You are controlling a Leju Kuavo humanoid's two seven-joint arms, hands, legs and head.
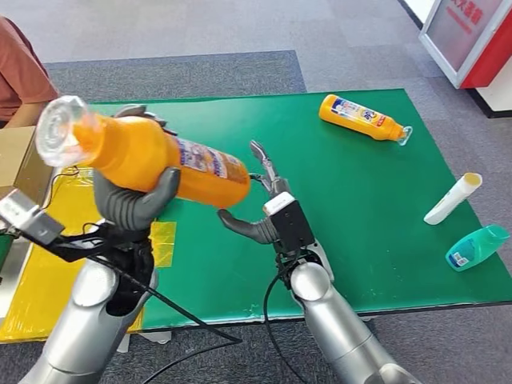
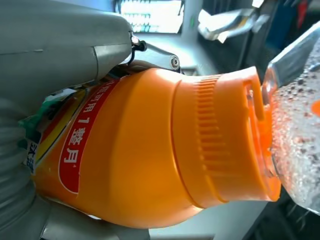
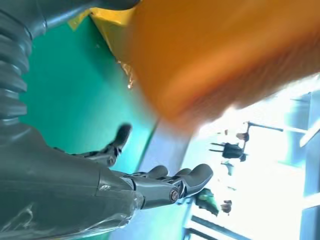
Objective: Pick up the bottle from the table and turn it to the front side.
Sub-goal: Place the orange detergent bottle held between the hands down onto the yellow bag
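Observation:
My left hand (image 1: 136, 200) grips an orange bottle (image 1: 151, 156) by its middle and holds it in the air above the left part of the green mat (image 1: 362, 200). The bottle lies roughly level, its clear cap (image 1: 58, 128) to the left and its label facing up. Close up, the bottle (image 2: 151, 150) shows its orange ribbed collar and a red label in my left hand's (image 2: 56, 55) grasp. My right hand (image 1: 266, 212) is open just beside the bottle's base, fingers spread and empty; its fingers (image 3: 181, 182) hang below the blurred orange bottle (image 3: 226, 55).
A second orange bottle (image 1: 362, 118) lies on the mat's far side. A white tube (image 1: 453, 198) and a teal bottle (image 1: 477, 246) lie at the right edge. A yellow sheet (image 1: 36, 280) and a cardboard box (image 1: 18, 160) sit at left, near a person (image 1: 18, 72).

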